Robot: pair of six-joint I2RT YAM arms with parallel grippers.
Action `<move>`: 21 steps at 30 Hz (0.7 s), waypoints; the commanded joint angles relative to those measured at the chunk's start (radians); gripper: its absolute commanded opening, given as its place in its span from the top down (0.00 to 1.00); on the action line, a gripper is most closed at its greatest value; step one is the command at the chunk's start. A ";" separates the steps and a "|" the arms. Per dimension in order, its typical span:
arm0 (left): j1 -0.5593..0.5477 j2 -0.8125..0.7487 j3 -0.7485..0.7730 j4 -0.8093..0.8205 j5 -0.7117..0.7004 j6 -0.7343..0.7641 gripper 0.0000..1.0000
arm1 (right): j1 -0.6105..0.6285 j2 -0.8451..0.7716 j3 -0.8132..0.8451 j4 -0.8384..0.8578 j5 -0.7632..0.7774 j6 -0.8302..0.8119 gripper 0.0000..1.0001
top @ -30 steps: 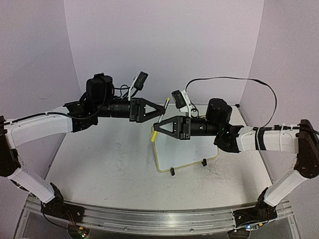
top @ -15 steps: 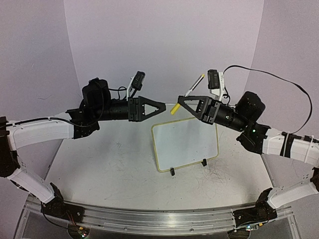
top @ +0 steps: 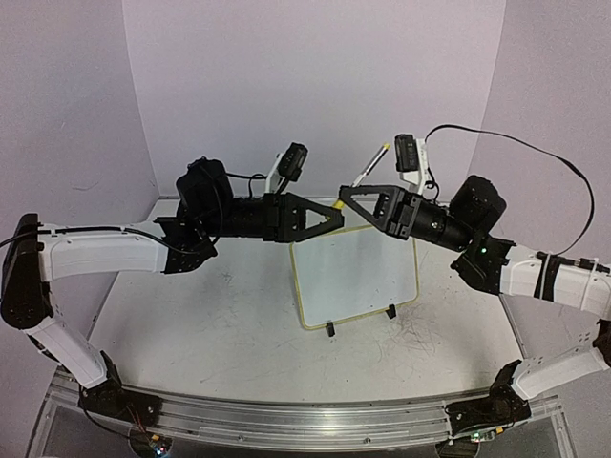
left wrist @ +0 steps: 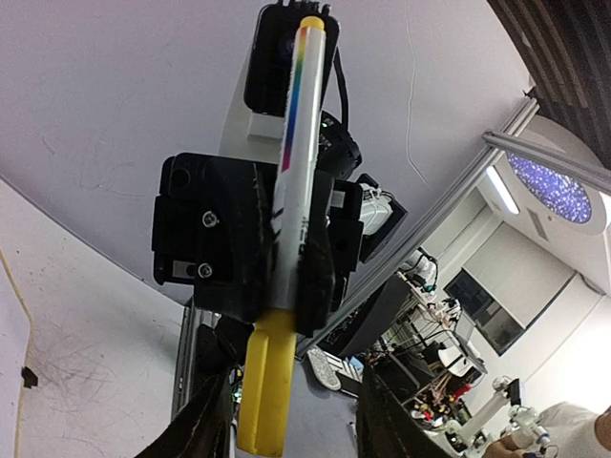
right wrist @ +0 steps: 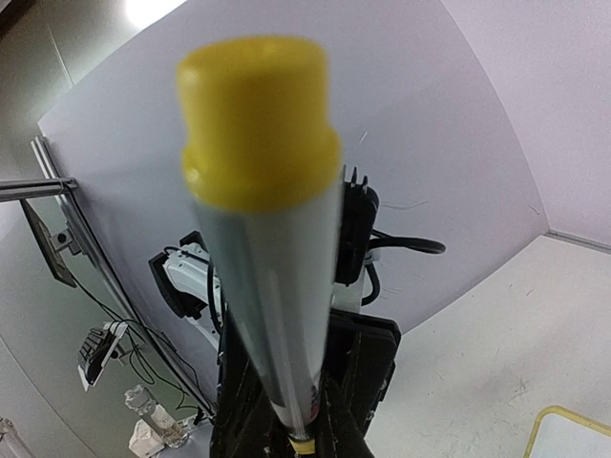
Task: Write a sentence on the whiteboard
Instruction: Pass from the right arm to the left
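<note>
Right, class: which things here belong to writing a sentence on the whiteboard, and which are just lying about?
Job: whiteboard; marker in the right gripper; its yellow cap; left gripper, jaws either side of the cap.
Just there: black cable; grey scribbles on the table.

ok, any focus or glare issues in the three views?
Right wrist: the marker fills the frame, its yellow end near the lens soft. Left wrist: marker sharp, ceiling light bright at the right edge, wall line bowed. Top view: even light, no glare.
</note>
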State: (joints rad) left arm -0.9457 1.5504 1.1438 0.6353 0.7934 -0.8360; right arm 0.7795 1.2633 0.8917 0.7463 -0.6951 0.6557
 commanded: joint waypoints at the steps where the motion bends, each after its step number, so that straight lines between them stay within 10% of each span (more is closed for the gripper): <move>1: 0.002 0.003 0.053 0.068 0.003 -0.011 0.63 | 0.002 0.008 0.004 0.067 -0.043 0.006 1.00; 14: 0.006 -0.001 0.042 0.068 0.001 0.017 0.99 | 0.002 -0.004 -0.008 0.062 -0.062 0.008 1.00; 21: 0.047 -0.018 -0.020 0.056 0.026 0.026 1.00 | 0.002 -0.011 0.052 -0.136 0.007 -0.044 0.93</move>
State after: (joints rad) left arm -0.9327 1.5581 1.1424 0.6592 0.8024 -0.8147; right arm 0.7795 1.2667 0.8904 0.7407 -0.7248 0.6713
